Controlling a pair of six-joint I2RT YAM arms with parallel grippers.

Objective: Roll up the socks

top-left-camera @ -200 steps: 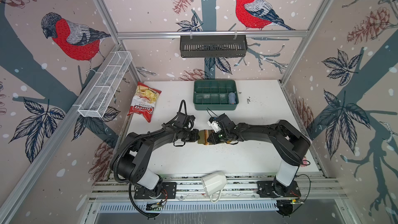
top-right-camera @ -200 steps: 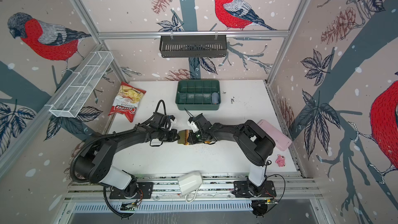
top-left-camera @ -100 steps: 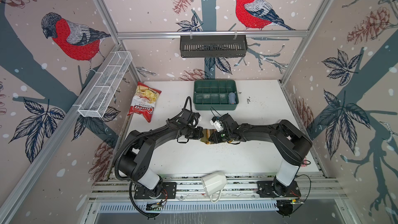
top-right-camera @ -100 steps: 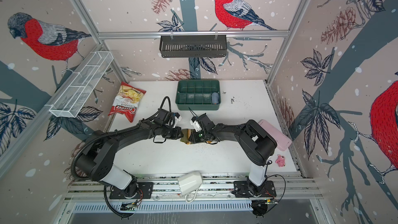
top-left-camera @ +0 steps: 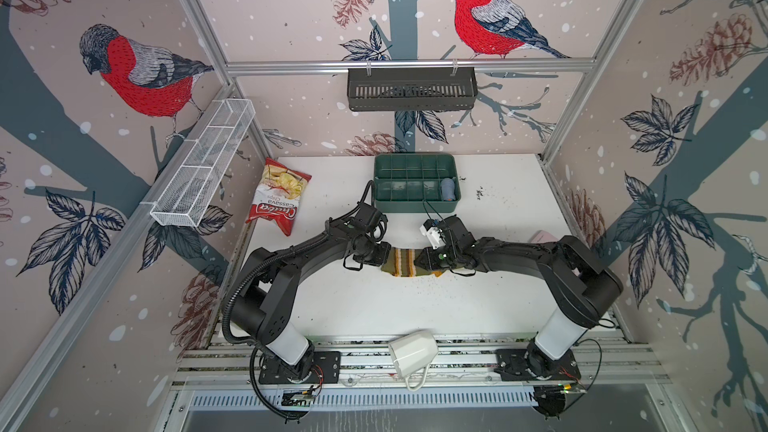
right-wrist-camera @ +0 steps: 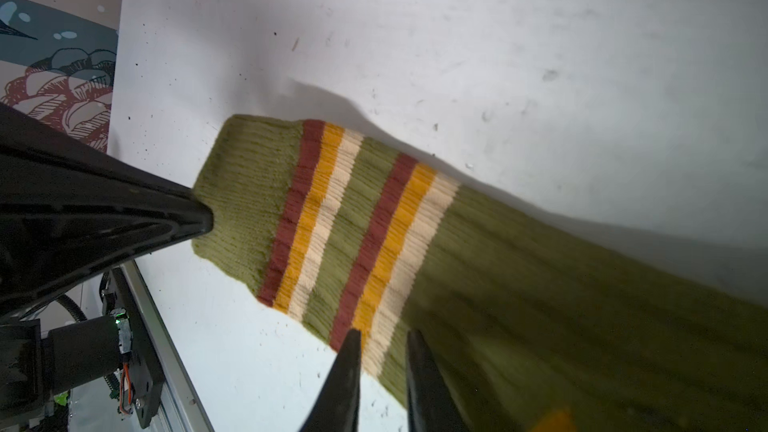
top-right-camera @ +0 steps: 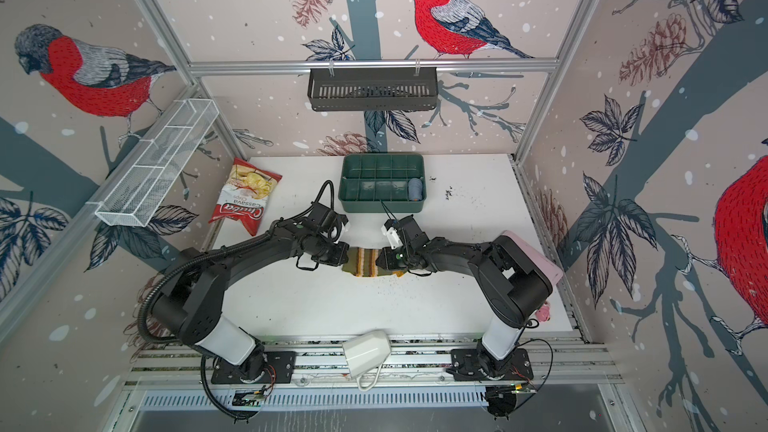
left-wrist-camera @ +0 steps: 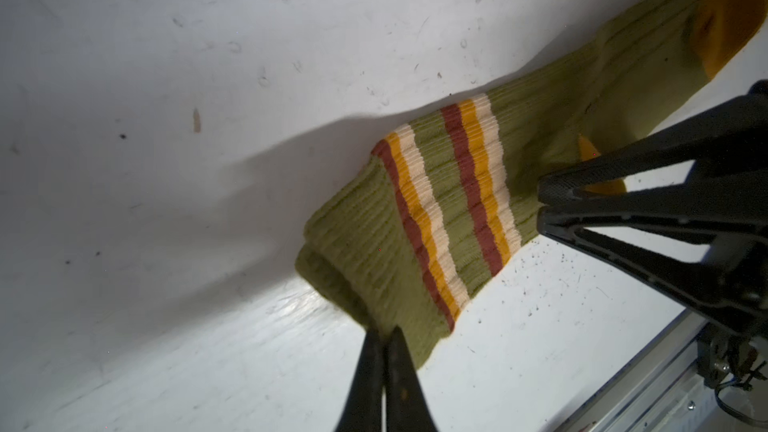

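Observation:
The socks lie mid-table as a flat olive-green stack with cream, orange and brown cuff stripes, stretched between my two grippers in both top views. In the left wrist view my left gripper is shut on the plain green cuff edge of the socks, and a mustard toe shows at the far end. My right gripper is part open over the edge of the socks just past the stripes. The tips of the two grippers face each other across the striped band.
A green compartment tray stands behind the grippers with a small blue-grey sock roll in it. A red chips bag lies at the back left. A pink object sits at the table's right edge. Dark specks dot the table.
The two grippers have drawn slightly apart, so more of the striped cuff shows between them. The left wrist has risen and turned a little.

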